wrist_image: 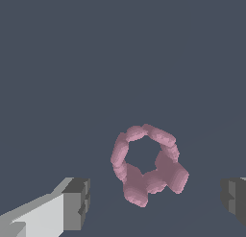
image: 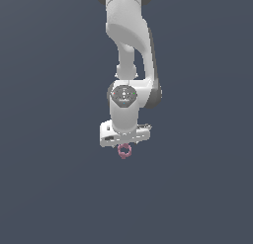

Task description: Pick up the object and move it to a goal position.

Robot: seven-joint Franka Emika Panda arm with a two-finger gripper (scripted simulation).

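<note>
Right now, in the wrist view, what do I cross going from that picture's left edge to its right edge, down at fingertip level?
White gripper finger with a dark grey pad → small dusty-pink knobbly ring, lying in the gap, touching neither pad → second dark grey finger pad at the edge. Behind everything, plain slate-blue ground.

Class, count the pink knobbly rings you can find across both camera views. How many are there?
1. The pink knobbly ring sits just below the hand in the exterior view; the wrist view shows that ring between the spread fingers.
</note>
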